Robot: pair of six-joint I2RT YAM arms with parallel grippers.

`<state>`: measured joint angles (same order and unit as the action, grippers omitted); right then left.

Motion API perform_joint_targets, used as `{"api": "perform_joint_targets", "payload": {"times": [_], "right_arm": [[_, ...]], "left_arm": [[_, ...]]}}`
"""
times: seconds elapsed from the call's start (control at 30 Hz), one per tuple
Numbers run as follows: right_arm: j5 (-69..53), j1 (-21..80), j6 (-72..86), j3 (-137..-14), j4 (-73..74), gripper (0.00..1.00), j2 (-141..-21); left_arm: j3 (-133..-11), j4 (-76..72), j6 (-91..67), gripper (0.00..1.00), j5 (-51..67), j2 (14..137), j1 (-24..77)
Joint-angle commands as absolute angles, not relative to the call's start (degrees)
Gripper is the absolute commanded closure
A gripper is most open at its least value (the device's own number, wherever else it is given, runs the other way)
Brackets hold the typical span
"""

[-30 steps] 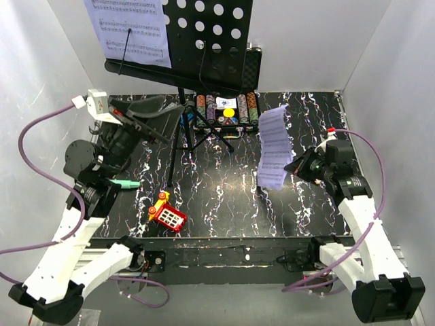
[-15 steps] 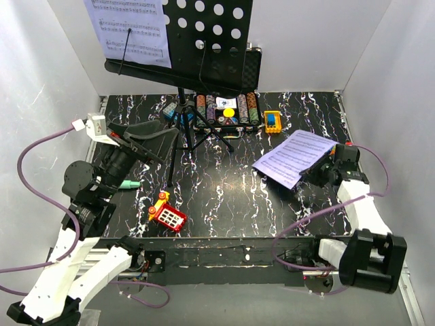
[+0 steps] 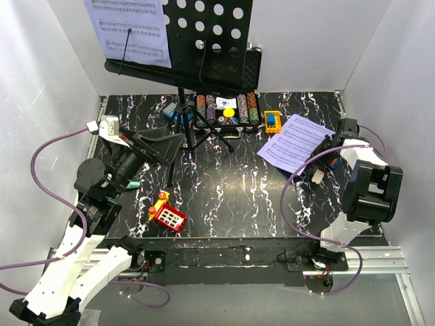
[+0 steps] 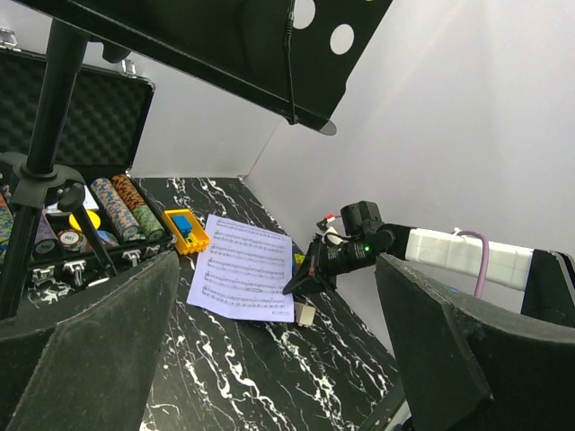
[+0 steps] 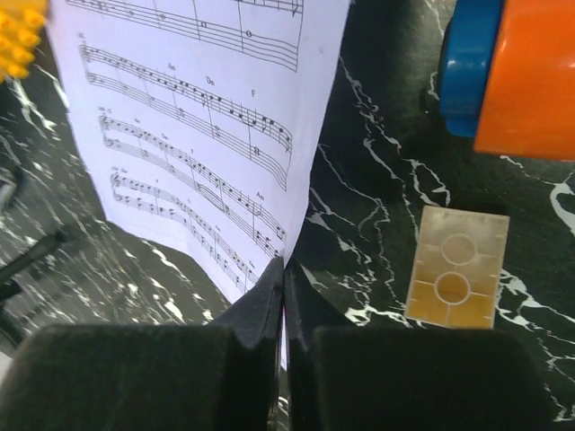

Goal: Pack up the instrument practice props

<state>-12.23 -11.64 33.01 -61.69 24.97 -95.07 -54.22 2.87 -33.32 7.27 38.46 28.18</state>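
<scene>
Near the right wall [image 3: 389,81], sheet-music page [image 3: 296,141] in right gripper [image 5: 284,269]

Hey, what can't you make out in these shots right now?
Mic: top view, only a green tip shows; the left arm covers the rest.
Music stand: top view, desk cut off by the upper edge.
Orange-and-blue object: right wrist view, cut off at the corner, unidentifiable.
Chips: top view, markings too small.

2 sheets [image 3: 296,142], 1 stand [image 3: 183,58], 1 chip case [image 3: 253,68].
</scene>
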Motion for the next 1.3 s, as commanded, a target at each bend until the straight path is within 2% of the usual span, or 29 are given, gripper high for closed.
{"api": "perform_joint_targets", "payload": {"times": [0.0, 0.13, 0.2, 0.4, 0.57, 0.77, 0.9, 1.03, 1.13, 1.27], "right_arm": [[-13.4, -11.8, 29.1, -63.9, 28.9, 0.86, -96.2], [-14.4, -11.6, 29.4, -63.5, 29.2, 0.61, -96.6], [-12.8, -11.6, 29.8, -62.9, 29.4, 0.53, -95.3], [-9.3, -11.6, 33.6, -64.5, 30.8, 0.4, -84.8], [-8.4, -9.4, 36.2, -68.9, 32.8, 0.39, -73.9], [-5.0, 11.3, 30.6, -63.6, 17.0, 0.39, -54.4], [-7.3, 24.8, 22.7, -68.3, 18.4, 0.39, -53.9], [3.8, 39.4, 15.0, -68.2, 16.6, 0.39, -53.1], [7.2, 45.8, 11.7, -68.9, 13.7, 0.39, -52.6], [11.5, 49.7, 7.9, -71.5, 12.0, 0.39, -55.4]], "left_arm": [[-53.4, 3.5, -33.4, 0.09, 7.5, 37.7, 27.9], [-53.2, 4.0, -33.5, 0.09, 7.8, 37.8, 27.9], [-53.1, 4.2, -33.5, 0.09, 7.8, 37.7, 27.9], [-53.6, 4.6, -32.6, 0.08, 6.9, 37.6, 27.9], [-55.7, 3.8, -32.4, 0.07, 6.9, 39.1, 27.9], [-59.7, 5.0, -30.2, 0.06, 4.8, 40.3, 27.9], [-64.8, 8.6, -25.4, 0.05, 1.7, 40.6, 27.9], [-70.0, 10.6, -21.1, 0.02, -8.3, 41.7, 27.8], [-75.1, 14.8, -18.6, 0.02, -18.9, 44.6, 27.9], [-82.9, 23.0, -17.9, 0.02, -25.1, 51.4, 27.9]]}}
